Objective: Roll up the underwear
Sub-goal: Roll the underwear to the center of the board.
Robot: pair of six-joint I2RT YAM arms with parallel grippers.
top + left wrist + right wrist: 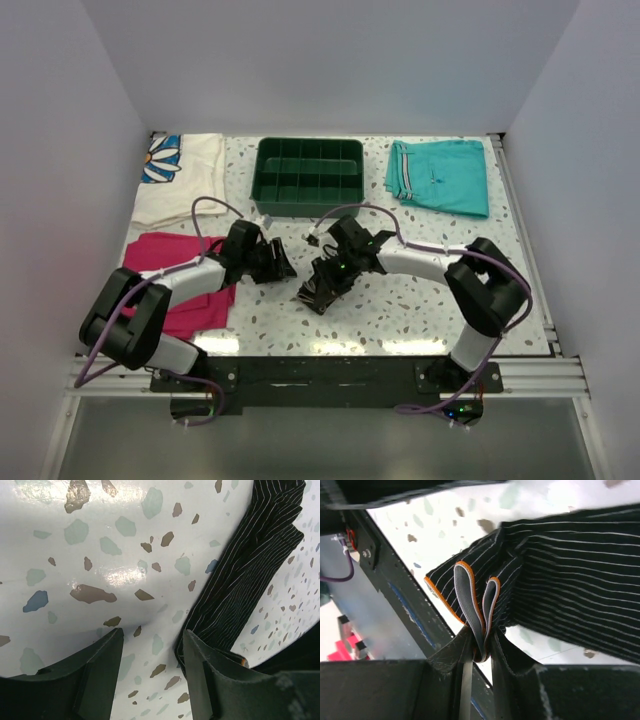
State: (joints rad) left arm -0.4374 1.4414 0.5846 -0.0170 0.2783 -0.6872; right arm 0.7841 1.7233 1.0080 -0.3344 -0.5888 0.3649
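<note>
The underwear (322, 288) is seen bunched near the middle of the table (420, 300), and its folded, orange-edged hem is pinched between the fingers of the right hand (479, 647). The left hand (150, 650) is held spread over bare table, with one finger just beside the striped fabric. A green divided tray (310, 177) is set at the far edge, and only its own green floor is seen in the compartments.
</note>
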